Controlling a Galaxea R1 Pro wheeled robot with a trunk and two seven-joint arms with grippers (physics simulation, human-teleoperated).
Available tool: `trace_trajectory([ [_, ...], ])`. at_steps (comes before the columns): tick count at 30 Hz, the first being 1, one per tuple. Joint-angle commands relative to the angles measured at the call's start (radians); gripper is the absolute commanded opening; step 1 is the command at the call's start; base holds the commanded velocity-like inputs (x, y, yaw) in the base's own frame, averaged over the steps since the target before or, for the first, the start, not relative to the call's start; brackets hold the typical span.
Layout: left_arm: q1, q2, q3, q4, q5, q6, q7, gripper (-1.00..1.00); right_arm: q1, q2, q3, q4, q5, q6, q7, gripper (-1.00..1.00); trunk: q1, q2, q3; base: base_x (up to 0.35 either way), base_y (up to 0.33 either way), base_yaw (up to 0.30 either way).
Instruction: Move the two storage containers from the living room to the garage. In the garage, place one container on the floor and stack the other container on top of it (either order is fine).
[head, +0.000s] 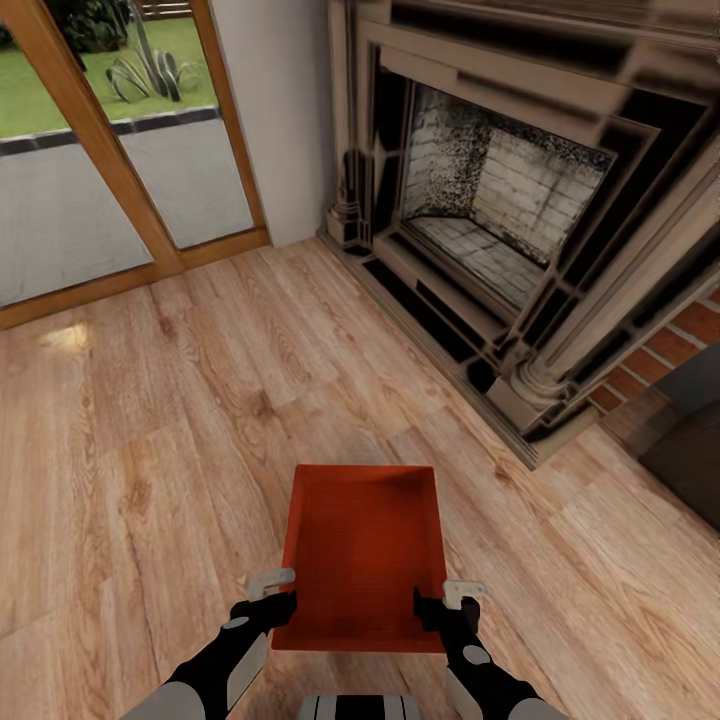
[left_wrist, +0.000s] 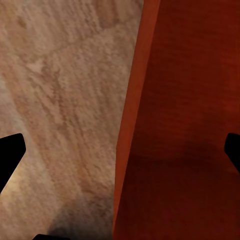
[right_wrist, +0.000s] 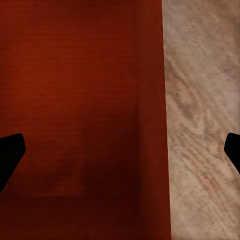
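— What does the head camera take in?

— A living room with a light wood-plank floor (head: 200, 400). A fireplace (head: 500, 210) with a pale brick firebox and a dark moulded surround stands at the upper right, red brick (head: 670, 350) showing beside it. At the upper left is a wood-framed glass door (head: 100, 150), with paving and grass outside. A dark low piece of furniture (head: 690, 460) sits at the right edge.

— And the bin?

— One red-orange storage container (head: 362, 560) is low in the middle of the view, open side up, between the two arms. The left gripper (head: 270, 600) is at its near left corner and the right gripper (head: 448, 605) at its near right corner, each straddling a side wall.

— Does it rest on the planks?

— I cannot tell from this view.

— What does the left wrist camera show?

— The container's wall (left_wrist: 145, 125) runs between the two dark fingertips (left_wrist: 9, 155), planks on one side, the red inside on the other. The fingers stand spread, well apart from the wall.

— And the right wrist camera?

— The same: the wall (right_wrist: 152, 125) passes between the spread fingertips (right_wrist: 10, 155), the red inside on one side, wood floor (right_wrist: 205, 125) on the other. Neither claw pinches the rim.
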Motion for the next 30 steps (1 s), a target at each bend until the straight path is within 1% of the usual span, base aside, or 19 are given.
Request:
trace_trajectory([
  [1, 0.000, 0.001, -0.009, -0.001, 0.010, 0.001, 0.007, 1.00, -0.001, 0.000, 0.006, 0.001, -0.002, -0.002, -0.006, 1.00, 0.000, 0.000, 0.000, 0.000, 0.000, -0.002],
  [7, 0.000, 0.001, -0.009, -0.001, 0.010, 0.001, 0.007, 1.00, -0.001, 0.000, 0.006, 0.001, -0.004, -0.002, -0.002, 1.00, 0.000, 0.000, 0.000, 0.000, 0.000, -0.011],
  [15, 0.000, 0.001, -0.009, -0.001, 0.010, 0.001, 0.007, 1.00, -0.001, 0.000, 0.006, 0.001, -0.004, -0.002, -0.006, 1.00, 0.000, 0.000, 0.000, 0.000, 0.000, -0.121],
  [30, 0.000, 0.002, -0.009, -0.001, 0.010, 0.001, 0.007, 1.00, -0.001, -0.001, 0.006, 0.001, -0.002, -0.002, 0.003, 1.00, 0.000, 0.000, 0.000, 0.000, 0.000, -0.006],
])
